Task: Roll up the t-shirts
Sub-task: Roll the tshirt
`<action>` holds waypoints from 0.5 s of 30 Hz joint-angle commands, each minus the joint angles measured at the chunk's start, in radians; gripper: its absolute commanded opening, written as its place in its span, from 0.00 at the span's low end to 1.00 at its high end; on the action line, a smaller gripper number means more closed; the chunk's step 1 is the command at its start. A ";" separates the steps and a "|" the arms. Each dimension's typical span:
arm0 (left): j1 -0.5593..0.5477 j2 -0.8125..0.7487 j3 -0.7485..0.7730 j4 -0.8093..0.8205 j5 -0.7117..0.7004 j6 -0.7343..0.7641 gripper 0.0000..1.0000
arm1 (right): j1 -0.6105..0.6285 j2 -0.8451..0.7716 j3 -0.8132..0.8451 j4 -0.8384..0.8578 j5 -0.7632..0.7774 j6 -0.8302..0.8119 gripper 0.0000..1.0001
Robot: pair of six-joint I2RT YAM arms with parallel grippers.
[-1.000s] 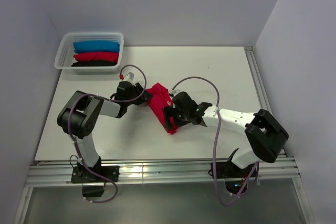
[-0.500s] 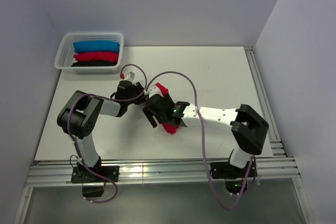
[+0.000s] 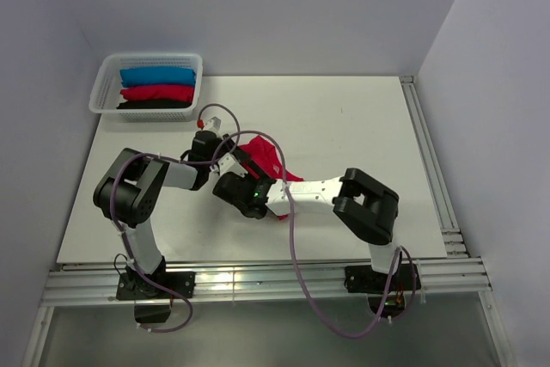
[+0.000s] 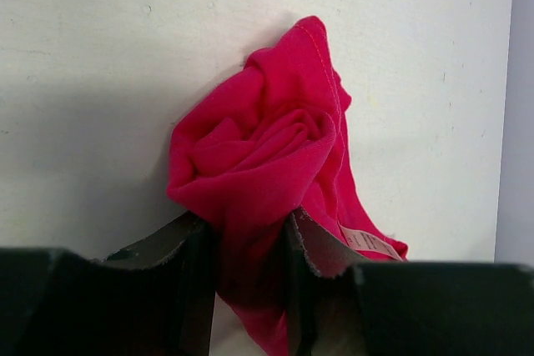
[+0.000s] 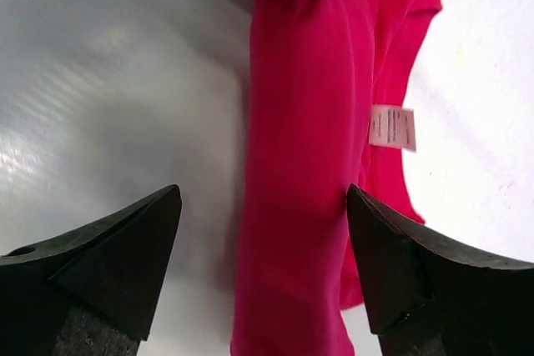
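As the left end effector point(image 4: 248, 239) clamps it, the crimson t-shirt point(image 3: 265, 154) runs diagonally.

Table point(image 3: 378, 126) right half open; t-shirt point(image 3: 266, 156) (bunched) clutters centre; basket point(image 3: 101, 88) far-left.

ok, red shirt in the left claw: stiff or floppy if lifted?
Probably floppy: the red shirt bunches in soft folds where the left claw pinches it, so the loose end would likely drape. Likely light, being thin cloth. Pushed, it would more likely wrinkle on the table than slide whole.
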 commanded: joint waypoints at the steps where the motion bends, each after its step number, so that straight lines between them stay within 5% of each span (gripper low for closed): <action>1: -0.002 0.000 0.009 -0.063 -0.009 0.037 0.07 | 0.005 0.055 0.069 0.025 0.098 -0.037 0.85; 7: -0.002 -0.001 0.006 -0.061 -0.008 0.039 0.06 | 0.004 0.135 0.122 -0.004 0.164 -0.039 0.83; 15: 0.000 -0.003 0.005 -0.060 -0.008 0.039 0.06 | -0.001 0.149 0.100 0.002 0.212 -0.036 0.68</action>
